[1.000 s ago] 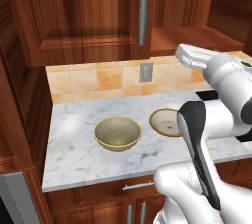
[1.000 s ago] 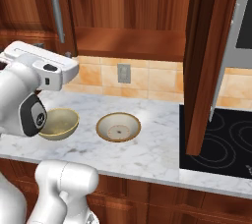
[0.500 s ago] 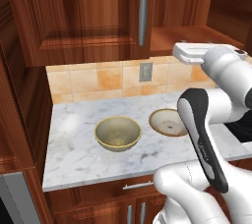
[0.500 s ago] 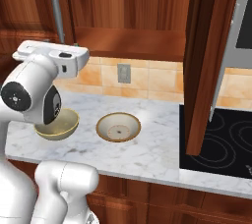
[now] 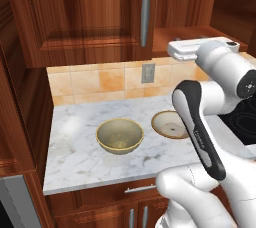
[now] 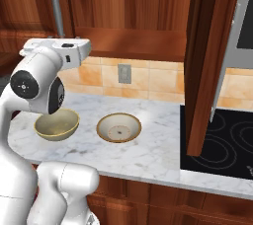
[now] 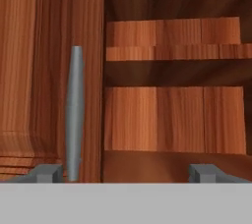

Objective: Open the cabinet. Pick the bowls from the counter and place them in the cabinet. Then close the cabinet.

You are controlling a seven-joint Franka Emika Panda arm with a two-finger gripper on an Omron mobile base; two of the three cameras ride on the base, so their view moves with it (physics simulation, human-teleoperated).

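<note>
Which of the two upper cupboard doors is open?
The right door of the cabinet: it swings out over the counter, baring the shelf. The left door stays flat and shut.

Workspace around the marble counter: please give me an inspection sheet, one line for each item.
Surface: white marble counter, bare apart from two bowls.
Job's things: deep bowl and shallow bowl upright, side by side, apart. Wall cabinet: right door swung open, left door shut, wooden shelf inside bare.
Clutter: nothing seen.
Grippers: pincer open, empty, raised to cabinet height, facing the opening beside the left door's handle.
Cables: nothing seen.
Surroundings: tan tile backsplash with wall outlet, black stovetop right of the counter, lower cabinets below.
</note>
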